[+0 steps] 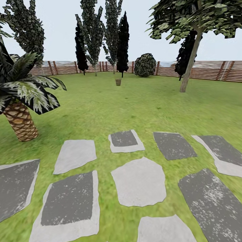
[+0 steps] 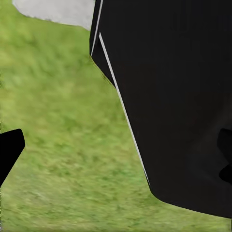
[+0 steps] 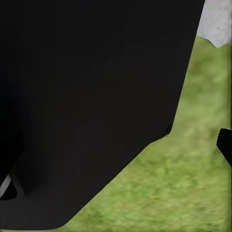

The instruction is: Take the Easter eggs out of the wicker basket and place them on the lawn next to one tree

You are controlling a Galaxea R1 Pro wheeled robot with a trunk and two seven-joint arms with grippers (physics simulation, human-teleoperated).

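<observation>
Head view: one wicker basket (image 1: 118, 82) far off on the lawn (image 1: 134, 101), upright, long axis vertical, mouth up, standing just before the dark trees at the back fence (image 1: 208, 70). Too small to tell any eggs inside. One tree (image 1: 189, 64) with a grey-brown trunk at right, leaning slightly, canopy overhead; well apart from the basket. One palm (image 1: 20, 119) near left, stubby scaled trunk tilted. One round bush (image 1: 145, 65) against the fence. About four narrow dark cypress-like trees along the back (some overlap, count unsure). Nine stepping stones (image 1: 139, 181) in the foreground grass, some pale, some dark-centred.

Left wrist view: black robot body close up, grass below, corner of a pale stone at one edge. One black fingertip of the left gripper (image 2: 9, 150) at the frame edge; cannot tell whether fingers are spread or closed.

Right wrist view: black body again, grass, a stone corner. Small black piece of the right gripper (image 3: 224, 145) at the edge; finger state cannot be told.
</observation>
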